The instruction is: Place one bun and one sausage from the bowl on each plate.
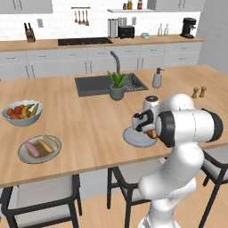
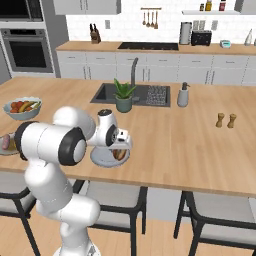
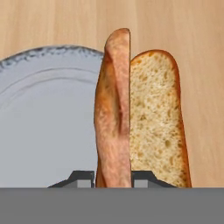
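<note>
My gripper [image 3: 113,178] is shut on a pinkish-brown sausage [image 3: 113,109], which points away from the hand. It hangs low over the right part of a pale grey plate [image 3: 43,122]. An orange-brown bun [image 3: 155,118] lies right beside the sausage, cut face up, at the plate's edge. In the left base view the gripper [image 1: 150,132] is above this plate [image 1: 133,139] near the counter's front edge. Far to the left, a second plate [image 1: 38,161] holds a sausage [image 1: 32,149] and a bun [image 1: 45,146]. The bowl is out of the hand view.
A pale fruit bowl [image 1: 22,113] stands at the far left of the counter. A potted plant [image 1: 117,87], the sink [image 1: 95,84] and a soap dispenser [image 1: 157,78] are behind the plate. Two shakers [image 1: 199,92] stand at the right. Chairs [image 2: 220,210] sit under the front edge.
</note>
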